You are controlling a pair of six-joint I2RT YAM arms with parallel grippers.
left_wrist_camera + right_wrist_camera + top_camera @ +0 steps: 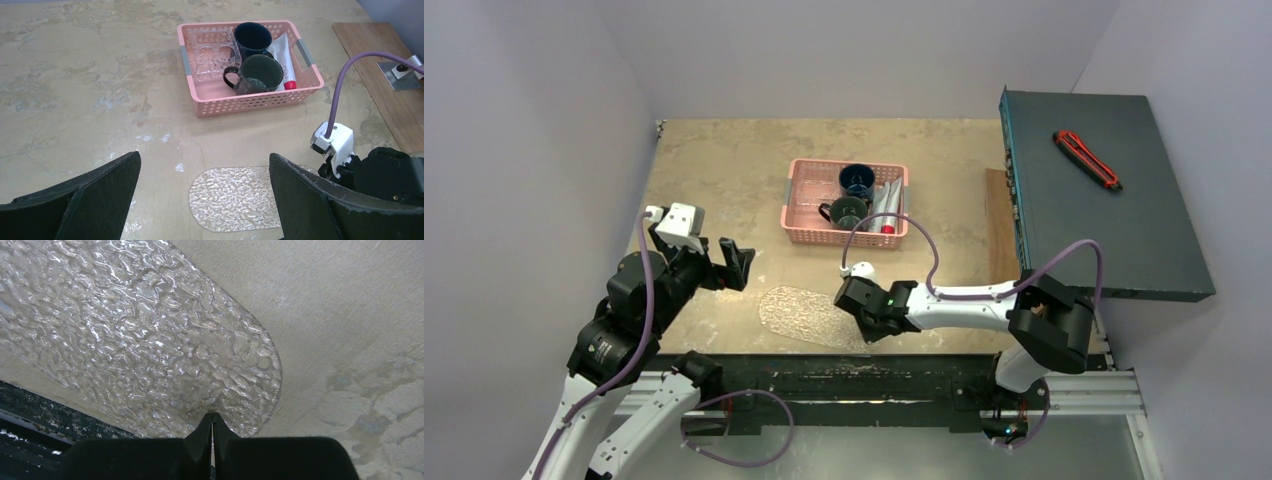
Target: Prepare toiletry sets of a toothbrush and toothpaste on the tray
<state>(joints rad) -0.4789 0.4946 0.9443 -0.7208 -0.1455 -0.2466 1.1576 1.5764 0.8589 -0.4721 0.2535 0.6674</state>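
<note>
Lying at the closed right claw (212, 417): tray (150, 340)

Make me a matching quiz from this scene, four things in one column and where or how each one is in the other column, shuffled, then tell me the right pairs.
Column one:
1. tray
2. red utility knife
3. dark mugs
4. left gripper

Column two:
A. inside the pink basket
B. on top of the dark box at the right
C. lying flat on the table, nearer the arms than the basket
D. jaws wide open, holding nothing

Pairs: 1-C, 2-B, 3-A, 4-D
</note>
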